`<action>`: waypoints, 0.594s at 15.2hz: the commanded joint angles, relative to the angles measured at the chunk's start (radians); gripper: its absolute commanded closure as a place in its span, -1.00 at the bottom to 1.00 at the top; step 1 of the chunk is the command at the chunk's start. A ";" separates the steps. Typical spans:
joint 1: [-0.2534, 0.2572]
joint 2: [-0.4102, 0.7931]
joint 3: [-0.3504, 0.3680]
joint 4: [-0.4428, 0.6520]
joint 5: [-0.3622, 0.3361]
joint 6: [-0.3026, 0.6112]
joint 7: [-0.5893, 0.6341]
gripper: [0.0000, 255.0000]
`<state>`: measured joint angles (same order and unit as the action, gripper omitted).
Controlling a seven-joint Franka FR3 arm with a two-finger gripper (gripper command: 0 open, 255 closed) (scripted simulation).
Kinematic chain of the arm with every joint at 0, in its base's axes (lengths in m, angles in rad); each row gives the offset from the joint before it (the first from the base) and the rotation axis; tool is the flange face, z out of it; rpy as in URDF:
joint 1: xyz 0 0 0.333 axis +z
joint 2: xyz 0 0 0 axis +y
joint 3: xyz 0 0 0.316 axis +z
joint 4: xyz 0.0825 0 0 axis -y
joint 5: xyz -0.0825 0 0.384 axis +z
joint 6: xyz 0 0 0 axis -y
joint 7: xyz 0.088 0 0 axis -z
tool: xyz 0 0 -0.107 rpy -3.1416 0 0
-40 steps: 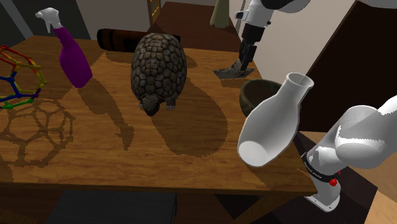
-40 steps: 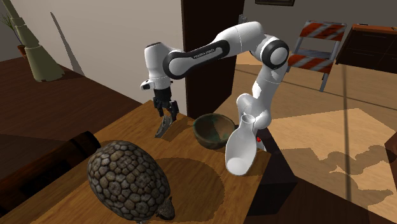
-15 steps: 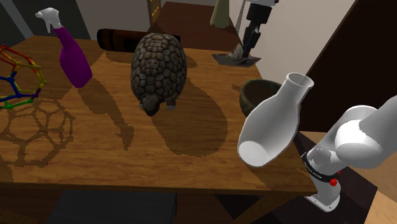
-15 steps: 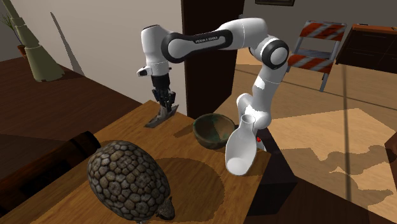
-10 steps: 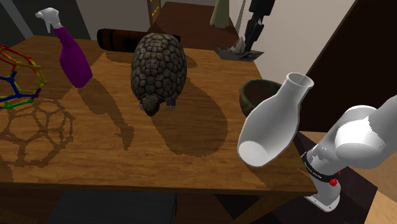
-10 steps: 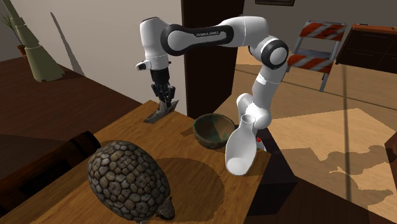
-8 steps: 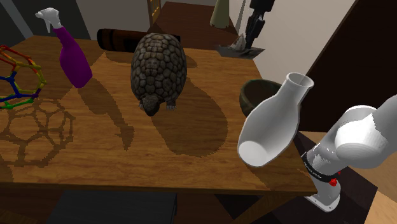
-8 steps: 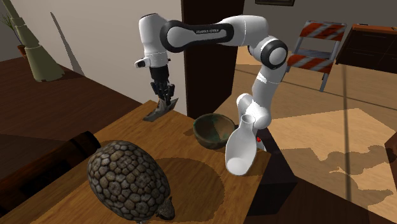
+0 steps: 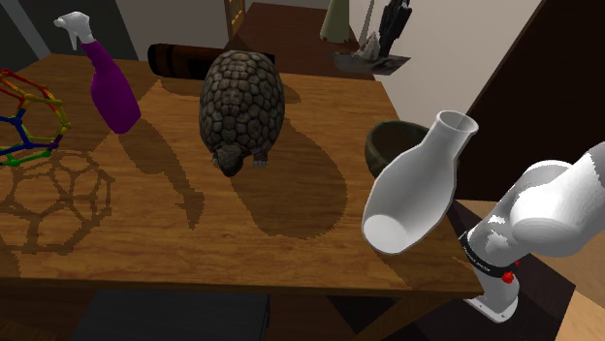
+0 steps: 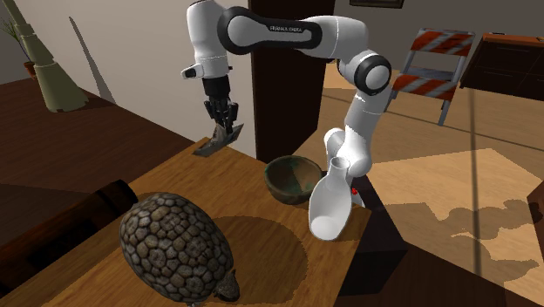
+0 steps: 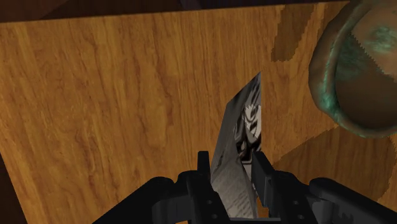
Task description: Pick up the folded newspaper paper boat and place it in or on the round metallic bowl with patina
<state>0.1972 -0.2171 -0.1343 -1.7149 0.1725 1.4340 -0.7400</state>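
The folded newspaper boat [image 10: 219,142] hangs clear of the wooden table [image 10: 261,218], pinched between the fingers of my black gripper [image 10: 223,125], which is shut on it. In the shoulder view the boat [image 9: 372,59] is above the table's far corner, under the gripper [image 9: 389,36]. From the wrist view, the boat [image 11: 242,130] sticks out past the fingertips [image 11: 204,170]. The round green-patina bowl [image 11: 354,65] sits on the wood off to one side. This bowl [image 9: 392,144] stands near the table's right edge in the shoulder view, nearer the stand than the boat, and is empty [image 10: 292,178].
A white vase [image 9: 417,184] stands upright beside the bowl. A large turtle figure [image 9: 241,100] stands mid-table. A purple spray bottle [image 9: 111,88], a coloured wire polyhedron [image 9: 26,117] and a dark cylinder [image 9: 178,58] occupy the shoulder view's left and far side.
The gripper has risen with the boat in it, lifting the boat off the table. The bowl, vase and turtle have not moved.
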 commanded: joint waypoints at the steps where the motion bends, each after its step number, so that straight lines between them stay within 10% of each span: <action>1: 0.000 0.010 -0.002 0.038 0.002 -0.029 0.003 1.00; 9: 0.018 -0.112 0.038 -0.029 0.003 -0.070 0.071 1.00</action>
<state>0.2112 -0.2997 -0.1060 -1.7220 0.1752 1.3681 -0.6840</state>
